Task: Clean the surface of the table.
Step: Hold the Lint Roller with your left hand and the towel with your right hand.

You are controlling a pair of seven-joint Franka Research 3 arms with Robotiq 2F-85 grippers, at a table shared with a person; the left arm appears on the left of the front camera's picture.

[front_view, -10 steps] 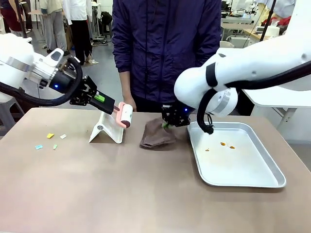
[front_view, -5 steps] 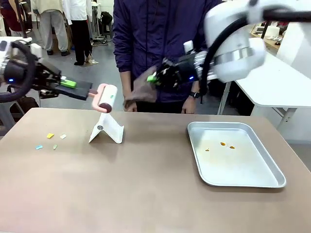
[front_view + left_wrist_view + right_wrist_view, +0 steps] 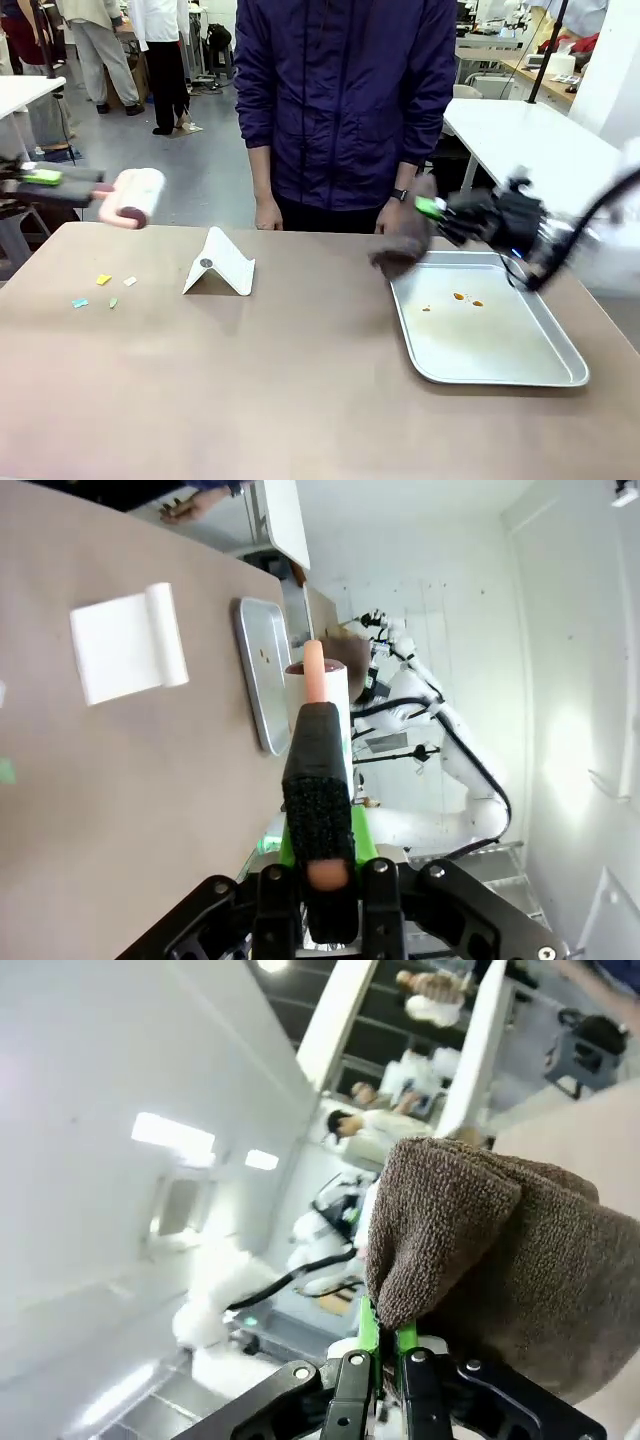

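The brown-taupe table spans the front view, with small coloured scraps lying near its far left. My left gripper is shut on the handle of a pink-and-white lint roller, held above the table's left edge; the left wrist view shows that roller straight ahead between my fingers. My right gripper is shut on a brown cloth that hangs over the tray's far left corner. The cloth bunches over my fingers in the right wrist view.
A shiny metal tray with a few orange crumbs sits at the right. A white folded stand rests left of centre. A person in a dark jacket stands at the far edge, hands down.
My left arm has pulled the lint roller off the stand and out to the left. My right arm lifted the cloth off the table, swung it up, then down toward the tray.
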